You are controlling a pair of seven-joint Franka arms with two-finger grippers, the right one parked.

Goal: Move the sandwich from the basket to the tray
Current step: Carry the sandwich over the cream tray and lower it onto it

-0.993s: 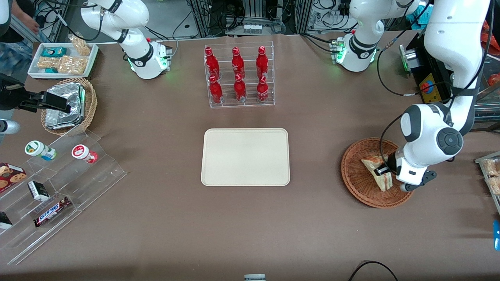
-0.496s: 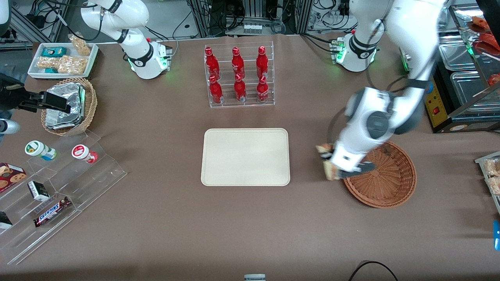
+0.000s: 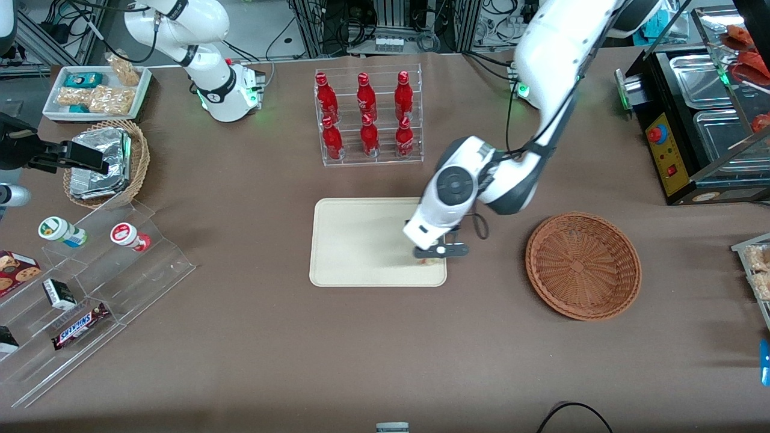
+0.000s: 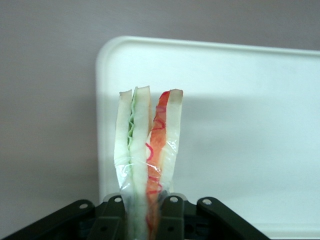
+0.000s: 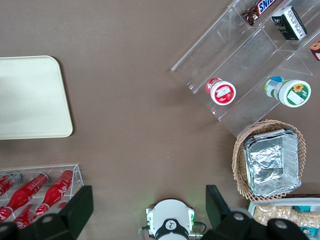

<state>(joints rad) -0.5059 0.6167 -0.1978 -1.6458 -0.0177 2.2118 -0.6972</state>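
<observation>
My left gripper (image 3: 428, 255) hangs over the cream-beige tray (image 3: 355, 240), above the tray's end nearest the basket. It is shut on the sandwich (image 4: 147, 150), a plastic-wrapped wedge of white bread with green and red-orange filling, held edge-up between the black fingers (image 4: 171, 220). In the front view only a small bit of the sandwich (image 3: 428, 261) shows under the wrist. The tray (image 4: 240, 130) lies below the sandwich. The reddish-brown wicker basket (image 3: 583, 265) sits empty toward the working arm's end of the table.
A clear rack of red bottles (image 3: 367, 117) stands farther from the front camera than the tray. Toward the parked arm's end are a tan basket with foil packets (image 3: 107, 163), a white snack tray (image 3: 96, 91) and clear tiered shelves with snacks (image 3: 84, 288).
My gripper has carried the sandwich up out of the basket and sideways across the table to above the tray. The basket now stands empty.
</observation>
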